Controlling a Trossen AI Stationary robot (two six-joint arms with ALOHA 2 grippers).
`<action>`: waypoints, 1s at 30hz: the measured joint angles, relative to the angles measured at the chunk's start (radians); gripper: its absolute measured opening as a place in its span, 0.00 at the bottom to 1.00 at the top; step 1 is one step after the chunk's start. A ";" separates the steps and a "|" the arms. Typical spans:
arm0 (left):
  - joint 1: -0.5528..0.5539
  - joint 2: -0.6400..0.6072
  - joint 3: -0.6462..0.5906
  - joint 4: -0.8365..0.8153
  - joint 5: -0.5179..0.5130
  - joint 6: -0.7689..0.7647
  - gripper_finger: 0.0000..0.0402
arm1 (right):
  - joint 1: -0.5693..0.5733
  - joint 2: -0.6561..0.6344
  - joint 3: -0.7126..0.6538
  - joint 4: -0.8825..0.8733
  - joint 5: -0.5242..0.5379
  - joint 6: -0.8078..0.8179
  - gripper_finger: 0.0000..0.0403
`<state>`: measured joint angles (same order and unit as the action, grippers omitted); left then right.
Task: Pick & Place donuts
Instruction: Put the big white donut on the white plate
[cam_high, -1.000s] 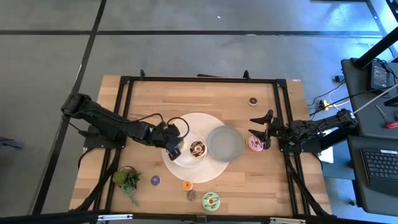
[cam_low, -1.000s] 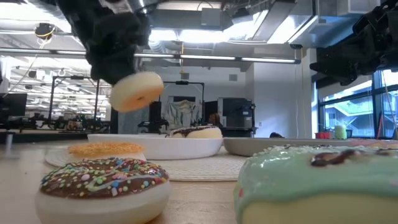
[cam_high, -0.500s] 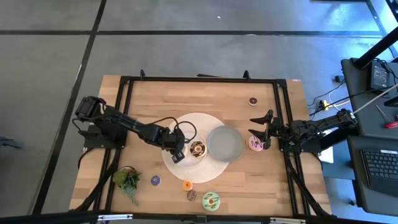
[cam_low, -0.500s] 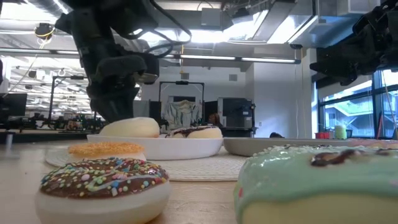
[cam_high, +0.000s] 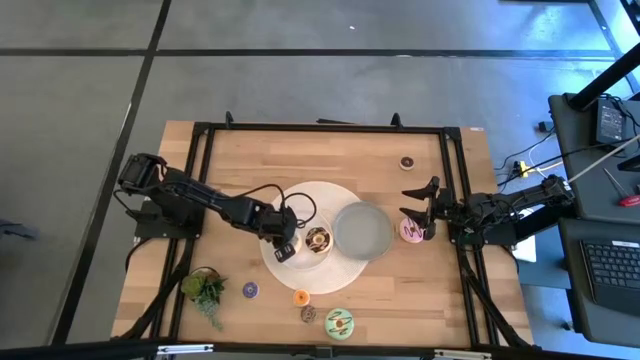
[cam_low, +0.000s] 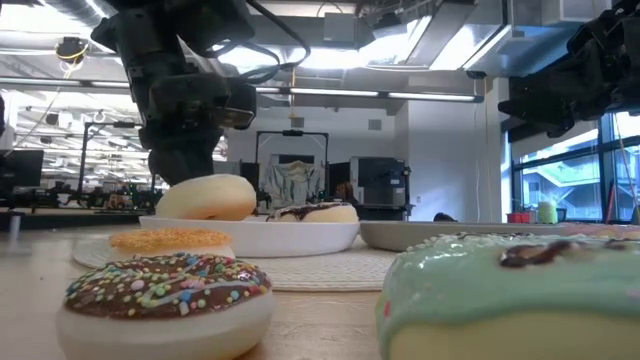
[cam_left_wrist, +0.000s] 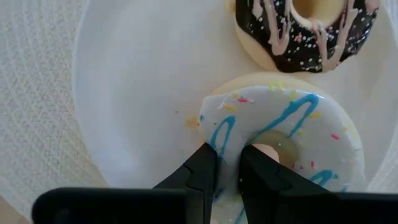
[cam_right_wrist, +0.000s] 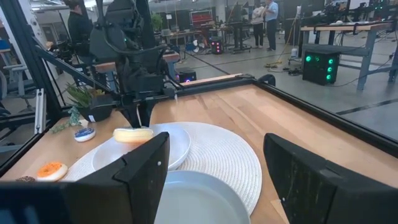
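Note:
My left gripper (cam_high: 283, 246) (cam_left_wrist: 229, 169) is over the white dish (cam_high: 297, 260), starting to open on a white-iced donut with blue drizzle (cam_left_wrist: 286, 134) (cam_low: 207, 198). A chocolate-iced donut (cam_high: 318, 238) (cam_left_wrist: 305, 31) lies flat in the same dish beside it. My right gripper (cam_high: 420, 212) (cam_right_wrist: 217, 180) hangs open at the table's right side, above a pink donut (cam_high: 411, 230) lying on the wood. Loose donuts rest flat on the table: a mini chocolate one (cam_high: 407, 162), purple (cam_high: 250, 290), orange (cam_high: 301, 297), sprinkled brown (cam_high: 308, 314) and green (cam_high: 339, 321). My left gripper straddles the white donut's ring wall (cam_left_wrist: 227, 134), one finger (cam_left_wrist: 264, 177) at the hole and the other (cam_left_wrist: 202, 171) outside the rim. The fingers come from above, pointing down. The donut's underside rests in the white dish, nearly flat, iced face up.
A grey dish (cam_high: 362, 228) sits right of the white dish, both on a round white mat (cam_high: 335, 275). A small green plant (cam_high: 205, 288) stands at the near left. A black frame rail (cam_high: 320, 128) rims the table. In the low view the green donut (cam_low: 510, 300) and the sprinkled one (cam_low: 165, 290) loom close.
My left gripper moved down, carrying the white donut from the air above the dish's left rim into the white dish. The donut now rests in the dish next to the chocolate one. The gripper has started to open on it.

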<state>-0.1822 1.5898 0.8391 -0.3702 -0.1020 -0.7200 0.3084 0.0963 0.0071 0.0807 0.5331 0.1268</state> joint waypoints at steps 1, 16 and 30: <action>0.000 0.000 0.000 0.001 0.000 0.000 0.15 | 0.000 0.000 0.000 0.000 0.000 0.000 0.65; 0.000 0.000 0.000 -0.010 -0.003 0.001 0.30 | 0.000 0.000 0.000 0.000 -0.001 0.000 0.65; 0.001 -0.001 0.000 -0.030 0.018 0.001 0.47 | 0.000 0.000 0.000 0.000 -0.002 -0.001 0.65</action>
<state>-0.1810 1.5890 0.8391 -0.4000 -0.0844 -0.7189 0.3084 0.0963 0.0069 0.0805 0.5312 0.1261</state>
